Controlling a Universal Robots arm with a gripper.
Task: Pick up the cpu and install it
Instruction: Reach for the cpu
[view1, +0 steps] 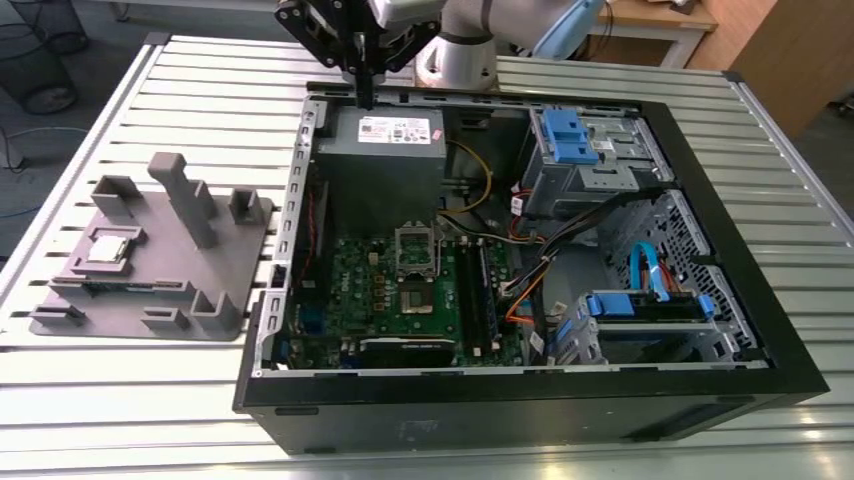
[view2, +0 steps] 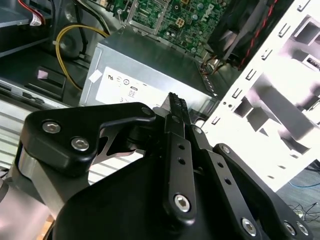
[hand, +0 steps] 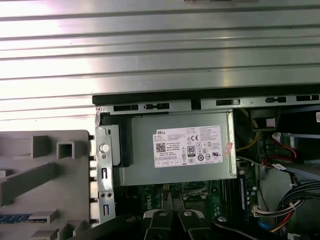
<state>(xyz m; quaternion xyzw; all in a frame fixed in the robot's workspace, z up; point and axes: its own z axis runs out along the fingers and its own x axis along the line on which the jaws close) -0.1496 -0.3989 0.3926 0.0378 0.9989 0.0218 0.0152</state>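
**A:** Start at the exterior view's left. Where's the chip?

**B:** The cpu lies flat in a recess of the grey tray, about mid-height at the far left. The tray sits on the slatted surface, just beside the open computer case. Nothing is touching the chip.

**A:** And the arm?

**B:** In the upper middle, the gripper hangs over the back edge of the case. It is just above the power supply box and well apart from the tray. The jaws are closed together with nothing between them.

**A:** Further right?

**B:** The motherboard fills the centre of the case, with the socket in the middle of it. Blue drive brackets sit toward the upper right. Whether the socket's frame stands open I can't tell from here.

**A:** What could go wrong?

**B:** Three things, I'd judge.
- The tall post rises right beside the chip, so closed or badly angled jaws could knock it and shift the tray.
- The chip is thin and smooth, so an off-centre grip could let it tilt or slip.
- A chip set down crooked in the socket could bend its contacts.
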